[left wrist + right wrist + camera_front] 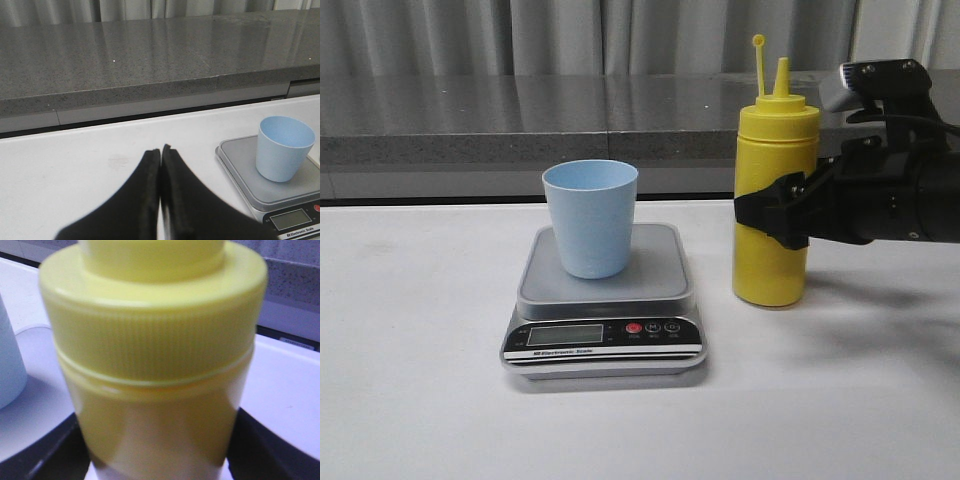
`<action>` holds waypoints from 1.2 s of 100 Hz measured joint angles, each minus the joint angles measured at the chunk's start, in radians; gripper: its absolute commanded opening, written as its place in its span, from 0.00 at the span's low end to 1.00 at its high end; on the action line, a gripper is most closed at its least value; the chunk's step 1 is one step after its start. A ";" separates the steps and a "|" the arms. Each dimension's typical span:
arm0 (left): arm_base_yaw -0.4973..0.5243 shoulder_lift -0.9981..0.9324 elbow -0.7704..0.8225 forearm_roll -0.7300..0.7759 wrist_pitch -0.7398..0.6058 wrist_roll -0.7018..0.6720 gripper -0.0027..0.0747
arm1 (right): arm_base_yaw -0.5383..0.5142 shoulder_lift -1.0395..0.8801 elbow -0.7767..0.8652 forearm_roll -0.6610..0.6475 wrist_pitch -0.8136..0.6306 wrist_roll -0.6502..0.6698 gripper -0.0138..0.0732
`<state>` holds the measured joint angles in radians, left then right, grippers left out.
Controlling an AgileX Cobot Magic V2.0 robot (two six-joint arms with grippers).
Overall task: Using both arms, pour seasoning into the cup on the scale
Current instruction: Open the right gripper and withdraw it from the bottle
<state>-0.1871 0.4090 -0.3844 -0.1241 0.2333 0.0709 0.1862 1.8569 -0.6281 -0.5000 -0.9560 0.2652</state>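
The pale blue cup point(590, 215) stands upright on the grey plate of the scale point(660, 272), left of centre. Right of the scale, the yellow seasoning bottle point(777, 140) stands on the white table with its cap stalk pointing up. My right gripper point(770, 212) comes in from the right and is shut on the bottle's middle. In the right wrist view its fingers point(47, 455) press both sides of the bottle point(150, 340). My left gripper point(160, 150) is shut and empty, above the table to the left of the scale point(240, 165) and cup point(284, 147). It is out of the front view.
A grey stone ledge point(520, 120) runs along the back of the table, with curtains behind it. The scale's black front panel point(605, 335) with its display and red button faces the front edge. White tabletop point(420, 400) lies to the left and front.
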 measured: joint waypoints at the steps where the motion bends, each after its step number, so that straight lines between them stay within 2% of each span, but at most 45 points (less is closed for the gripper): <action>1: 0.000 0.000 0.000 0.000 0.000 0.000 0.01 | 0.000 0.000 0.000 0.000 0.000 0.000 0.44; 11: 0.000 0.000 0.000 0.000 0.000 0.000 0.01 | 0.000 0.002 0.000 0.000 0.000 -0.002 0.48; 37: 0.000 0.000 0.000 0.000 0.000 0.000 0.01 | 0.000 0.002 0.000 0.000 -0.001 -0.002 0.73; 51: 0.000 0.000 0.000 0.000 0.000 0.000 0.01 | 0.000 0.002 0.000 0.000 -0.001 -0.002 0.80; 64: 0.000 0.000 0.000 0.000 0.000 0.000 0.01 | 0.000 0.002 0.000 0.000 -0.001 -0.002 0.82; 120: 0.000 0.000 0.000 0.000 0.000 0.000 0.01 | 0.000 -0.027 0.078 0.026 -0.007 -0.002 0.82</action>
<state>-0.1871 0.4090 -0.3844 -0.1241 0.2333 0.0709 0.1862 1.8300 -0.5506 -0.4735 -0.9630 0.2636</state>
